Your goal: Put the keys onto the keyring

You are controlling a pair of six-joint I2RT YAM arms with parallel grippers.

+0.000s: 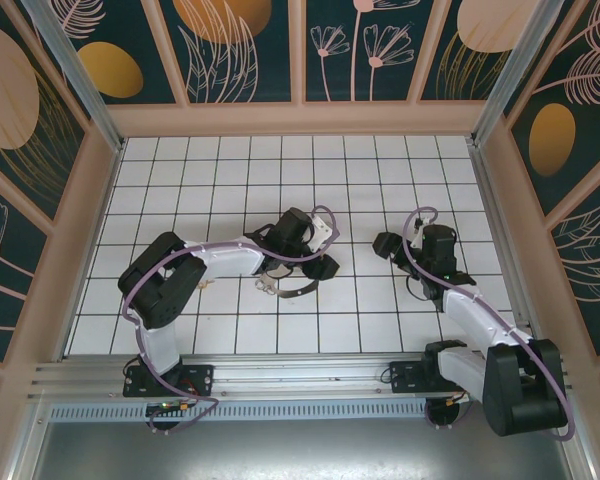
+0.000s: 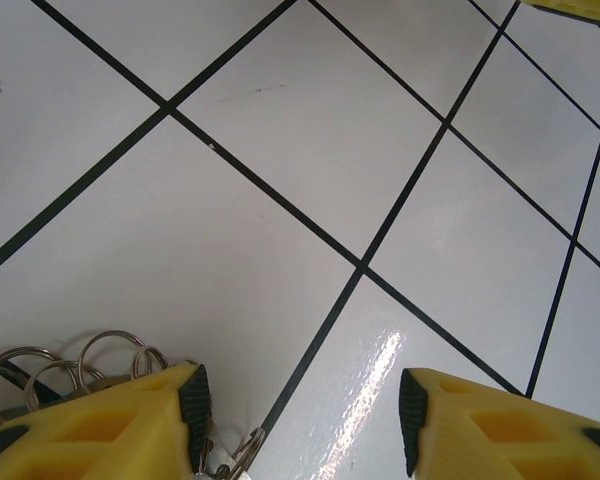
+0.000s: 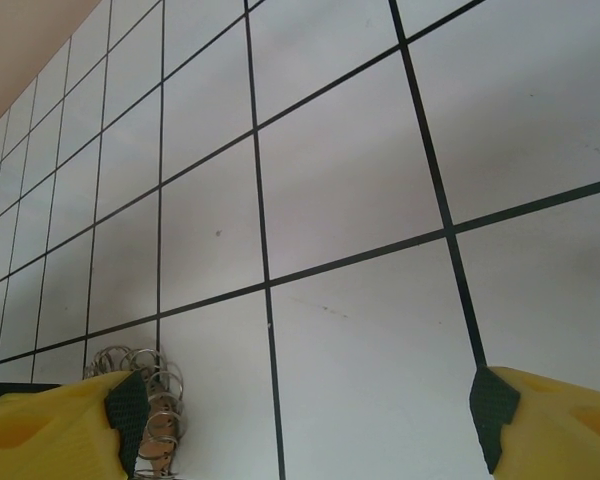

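Observation:
The keyring (image 1: 272,287) lies on the tiled floor under my left wrist, a thin arc fringed with small silvery pieces. Its silver loops (image 2: 80,362) poke out beside the left finger in the left wrist view. In the right wrist view, loops on a tan band (image 3: 157,405) sit by the left finger. My left gripper (image 1: 325,248) (image 2: 300,410) is open over bare tile. My right gripper (image 1: 392,242) (image 3: 305,420) is open too, with nothing between its fingers. A tiny yellowish speck (image 1: 207,283) lies by the left forearm; it is too small to tell whether it is the key.
White tiled floor (image 1: 280,170) with black lines, walled by tan rails and patterned panels (image 1: 245,50). The two grippers face each other about one tile apart near the middle. Lilac cables loop along both arms.

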